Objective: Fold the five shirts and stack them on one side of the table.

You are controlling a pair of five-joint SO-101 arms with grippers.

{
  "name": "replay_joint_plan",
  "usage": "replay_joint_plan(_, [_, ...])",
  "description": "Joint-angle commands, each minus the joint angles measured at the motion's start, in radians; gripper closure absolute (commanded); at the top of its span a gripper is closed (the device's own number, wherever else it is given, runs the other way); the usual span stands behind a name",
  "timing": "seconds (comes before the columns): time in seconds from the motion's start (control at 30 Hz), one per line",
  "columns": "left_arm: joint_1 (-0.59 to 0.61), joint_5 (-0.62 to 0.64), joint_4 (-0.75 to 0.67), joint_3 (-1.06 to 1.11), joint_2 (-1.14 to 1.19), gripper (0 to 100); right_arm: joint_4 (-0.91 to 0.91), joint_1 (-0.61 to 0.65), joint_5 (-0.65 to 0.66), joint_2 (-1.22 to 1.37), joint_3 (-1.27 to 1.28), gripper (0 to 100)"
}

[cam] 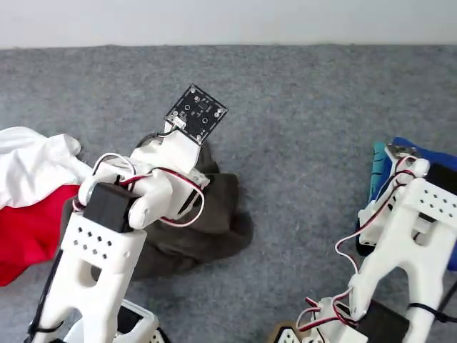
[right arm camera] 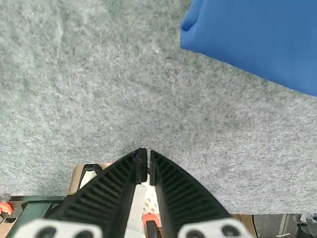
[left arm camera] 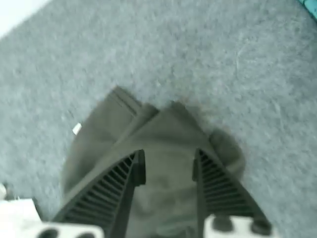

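A crumpled dark olive shirt (cam: 214, 214) lies left of the table's middle. My left arm (cam: 114, 207) leans over it. In the left wrist view the left gripper (left arm camera: 168, 163) is open, its two black fingers (left arm camera: 130, 173) apart well above the olive shirt (left arm camera: 163, 129). A white shirt (cam: 32, 168) and a red shirt (cam: 25, 236) lie bunched at the left edge. A blue shirt (cam: 421, 151) rests on a teal one (cam: 376, 171) at the right edge, partly hidden by my right arm (cam: 421, 214). The right gripper (right arm camera: 144, 156) is shut on nothing, above bare felt near the blue shirt (right arm camera: 257, 39).
Grey felt (cam: 307, 107) covers the table up to a white wall at the back. The table's near edge (right arm camera: 89, 173) and an arm base appear under the right gripper. Bare felt stretches between the olive shirt and the blue stack.
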State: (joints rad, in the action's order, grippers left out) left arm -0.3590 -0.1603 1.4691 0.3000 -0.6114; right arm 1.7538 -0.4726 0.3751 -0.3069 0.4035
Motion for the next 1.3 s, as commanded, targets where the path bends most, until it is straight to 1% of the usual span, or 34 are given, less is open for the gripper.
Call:
replay_joint_plan(0.0, [0.037, 0.015, 0.077, -0.074, -0.005, 83, 0.042, 0.054, -0.008, -0.050, 0.000, 97.6])
replay_joint_plan(0.07, [0.106, 0.012, 0.104, -0.081, -0.005, 83, 0.042, 0.116, -0.008, -0.050, -0.002, 97.6])
replay_joint_plan(0.2, [0.296, 0.005, 0.141, -0.081, 0.000, 83, 0.038, 0.321, -0.014, -0.045, -0.003, 97.6])
replay_joint_plan(0.3, [0.445, -0.052, 0.169, -0.079, 0.003, 83, 0.005, 0.492, -0.015, -0.031, -0.003, 97.5])
replay_joint_plan(0.37, [0.545, -0.077, 0.178, -0.077, 0.003, 83, -0.030, 0.579, -0.015, -0.012, -0.003, 97.2])
replay_joint_plan(0.43, [0.640, -0.091, 0.183, -0.076, 0.003, 83, -0.062, 0.661, -0.015, 0.025, -0.003, 93.6])
replay_joint_plan(0.5, [0.726, -0.110, 0.180, -0.059, 0.003, 83, -0.085, 0.737, -0.015, 0.073, -0.003, 87.5])
replay_joint_plan(0.63, [0.853, -0.138, 0.176, -0.008, 0.000, 83, -0.145, 0.862, -0.015, 0.171, -0.006, 77.4])
replay_joint_plan(0.73, [0.916, -0.138, 0.176, 0.039, -0.005, 83, -0.208, 0.918, -0.015, 0.246, -0.044, 76.7])
replay_joint_plan(0.87, [0.973, -0.138, 0.176, 0.073, -0.005, 83, -0.246, 0.961, -0.015, 0.364, -0.180, 76.5])
replay_joint_plan(0.97, [0.977, -0.138, 0.176, 0.079, -0.005, 83, -0.259, 0.966, -0.018, 0.483, -0.296, 76.7])
replay_joint_plan(1.13, [0.977, -0.138, 0.176, 0.079, -0.005, 83, -0.229, 0.972, -0.118, 0.684, -0.477, 76.8])
replay_joint_plan(1.27, [0.977, -0.137, 0.176, 0.079, -0.005, 83, -0.179, 0.986, -0.129, 0.822, -0.572, 76.8])
